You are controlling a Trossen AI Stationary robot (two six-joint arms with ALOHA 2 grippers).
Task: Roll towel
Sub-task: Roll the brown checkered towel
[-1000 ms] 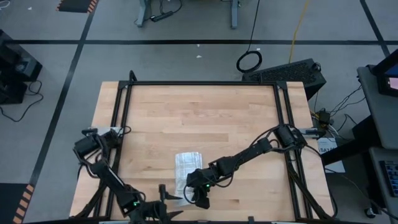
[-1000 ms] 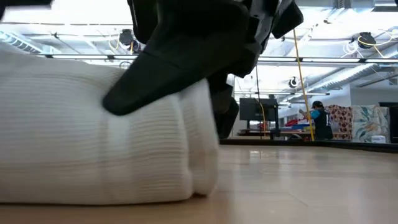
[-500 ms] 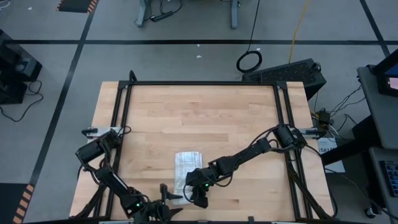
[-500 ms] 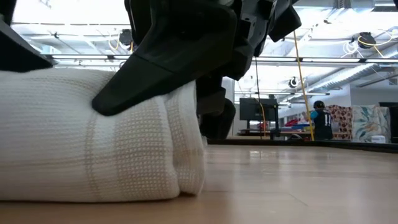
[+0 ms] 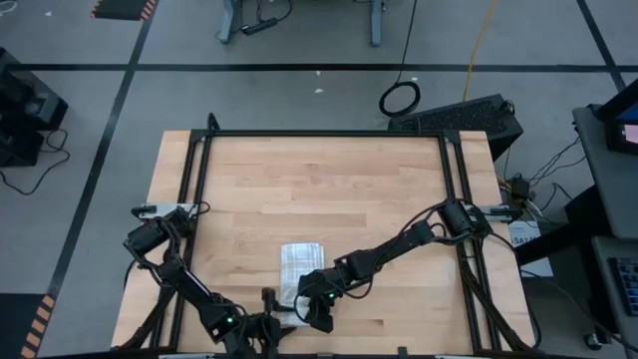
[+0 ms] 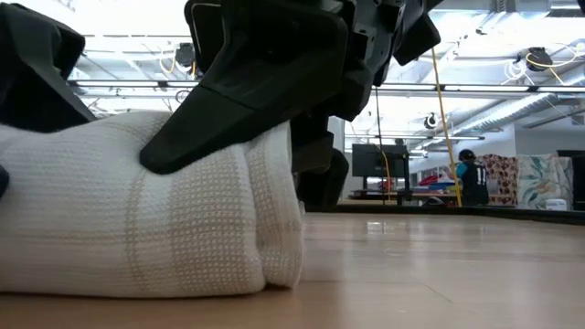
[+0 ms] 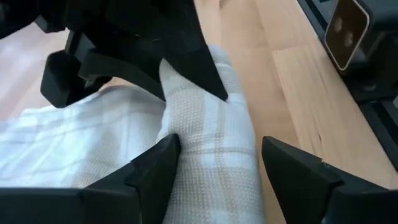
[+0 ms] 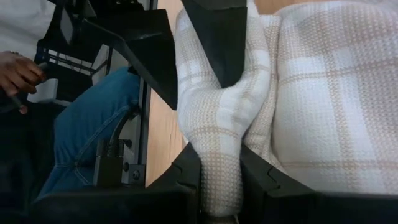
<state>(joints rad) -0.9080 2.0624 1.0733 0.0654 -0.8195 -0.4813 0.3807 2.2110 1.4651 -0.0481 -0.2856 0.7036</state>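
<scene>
1. Right claw clamps a fold of the towel near the worktop front edge, apparently starting the roll.
2. Left claw straddles the same fold, fingers apart, seemingly steadying it.

A light wooden desk is framed by black rails and is surrounded by grey floor marked with black tape lines. A coiled black cable and a yellow cable are seen on the floor beyond the desk, beside a black case. Dark equipment is placed at the left edge. In the low view, a hall is shown with bright ceiling lights, overhead pipes, a dark monitor, patterned panels and a person in blue. In the right wrist view, a person's jeans and hand are seen beside the desk.
</scene>
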